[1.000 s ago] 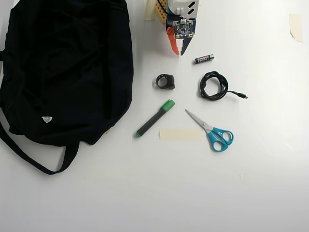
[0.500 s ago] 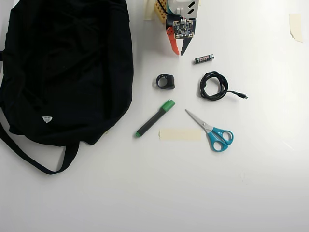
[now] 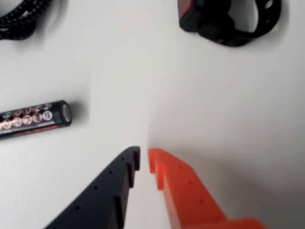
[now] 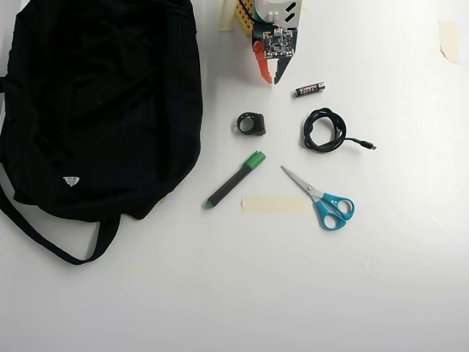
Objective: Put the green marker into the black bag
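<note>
The green marker point(image 4: 236, 180), dark-barrelled with a bright green cap, lies slantwise on the white table near the middle of the overhead view; it is out of the wrist view. The black bag point(image 4: 95, 103), a big soft backpack with a small white label, lies at the left. My gripper point(image 4: 271, 78) is at the top centre, well apart from the marker, with a black strap-like object between them. In the wrist view the gripper point(image 3: 144, 160) has one black and one orange finger, tips almost touching, nothing between them.
A black battery point(image 4: 309, 89) point(image 3: 33, 119) lies right of the gripper. A small black strap-like object point(image 4: 251, 123) point(image 3: 228, 19), a coiled black cable point(image 4: 324, 130) point(image 3: 19, 19), blue-handled scissors point(image 4: 326, 202) and a tape strip point(image 4: 272, 204) lie around the marker.
</note>
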You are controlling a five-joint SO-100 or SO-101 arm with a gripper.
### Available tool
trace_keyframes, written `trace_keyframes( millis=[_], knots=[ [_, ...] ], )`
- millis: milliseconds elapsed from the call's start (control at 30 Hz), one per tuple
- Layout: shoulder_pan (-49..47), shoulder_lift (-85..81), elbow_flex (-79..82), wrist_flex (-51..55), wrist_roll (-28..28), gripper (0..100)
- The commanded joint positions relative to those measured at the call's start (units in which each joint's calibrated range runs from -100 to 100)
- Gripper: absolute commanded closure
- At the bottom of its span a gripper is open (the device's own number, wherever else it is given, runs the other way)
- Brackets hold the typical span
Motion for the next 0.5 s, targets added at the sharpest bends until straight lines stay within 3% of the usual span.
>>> trace_keyframes(
  millis=[0,200,467],
  knots=[
    [-0.09,-0.75,1.64,1.12,0.25,98],
    [-0.17,-0.75,1.46,0.09,-0.27,98],
    [-0.99,-0.58,0.74,-10.08,-0.27,98]
  ],
)
